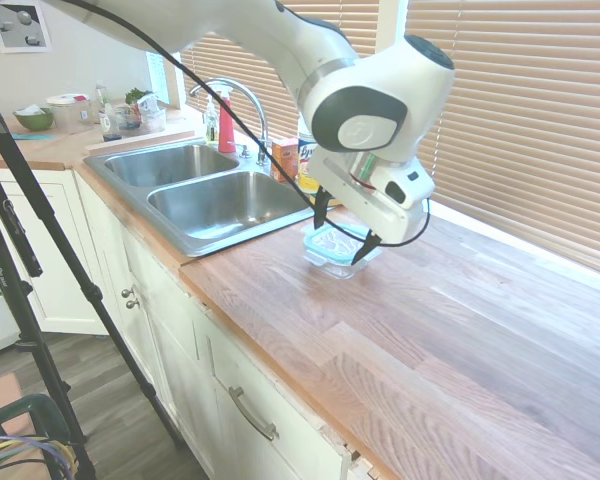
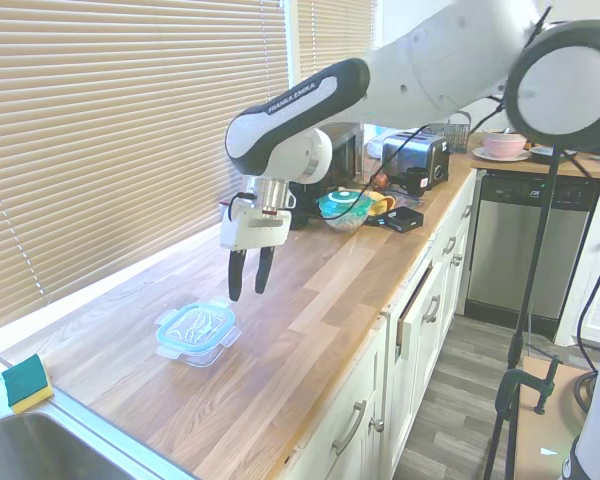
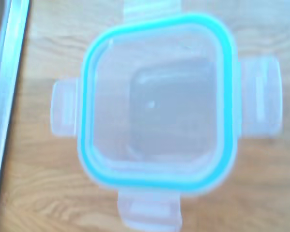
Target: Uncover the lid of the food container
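The food container (image 2: 196,352) is a small clear box standing on the wooden counter near the sink. The lid (image 2: 194,325) with its teal-blue rim lies flat on top of it. In the wrist view the lid (image 3: 154,101) fills the picture, blurred, with clip tabs sticking out on its sides. My gripper (image 2: 249,290) hangs just above the container, a little toward its far side, pointing down. It is open and holds nothing. From the other side, both fingers hang beyond the lid (image 1: 330,238), to its right.
A double steel sink (image 1: 210,195) lies beside the container, with a faucet (image 1: 242,100) behind it. An orange box (image 1: 285,158) and a yellow-labelled canister (image 1: 305,150) stand at the sink's back corner. A yellow-green sponge (image 2: 25,383) lies by the sink; bowls (image 2: 345,207) and a toaster (image 2: 415,160) stand further along the counter.
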Motion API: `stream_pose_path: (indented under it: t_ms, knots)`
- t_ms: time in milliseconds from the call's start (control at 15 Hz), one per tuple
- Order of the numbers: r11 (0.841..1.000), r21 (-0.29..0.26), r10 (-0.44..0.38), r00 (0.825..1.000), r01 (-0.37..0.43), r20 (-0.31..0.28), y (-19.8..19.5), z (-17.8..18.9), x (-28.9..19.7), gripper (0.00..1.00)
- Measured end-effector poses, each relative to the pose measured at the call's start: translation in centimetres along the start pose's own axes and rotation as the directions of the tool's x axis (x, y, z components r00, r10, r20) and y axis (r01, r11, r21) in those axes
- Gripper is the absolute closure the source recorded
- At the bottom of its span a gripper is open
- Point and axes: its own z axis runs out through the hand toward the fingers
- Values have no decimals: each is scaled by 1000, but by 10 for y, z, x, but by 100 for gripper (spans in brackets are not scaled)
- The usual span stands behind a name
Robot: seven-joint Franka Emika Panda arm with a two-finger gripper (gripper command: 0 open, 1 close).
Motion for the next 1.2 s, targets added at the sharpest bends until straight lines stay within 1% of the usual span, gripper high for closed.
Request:
stream_pose_path:
  t_ms: [200, 333, 533, 733, 867, 1200]
  knots:
    - [998, 20, -59, 998, 58, 37, -9, 1, 28, 0]
    - [996, 28, -81, 995, 80, 53, -17, 2, 39, 0]
    - [996, 23, -82, 995, 81, 62, -21, 16, 58, 0]
    - [997, 22, -78, 995, 77, 58, -20, 25, 75, 0]
    - [996, 25, -86, 995, 84, 54, -26, 28, 82, 0]
    - [996, 33, -90, 993, 87, 74, -35, 43, 92, 0]
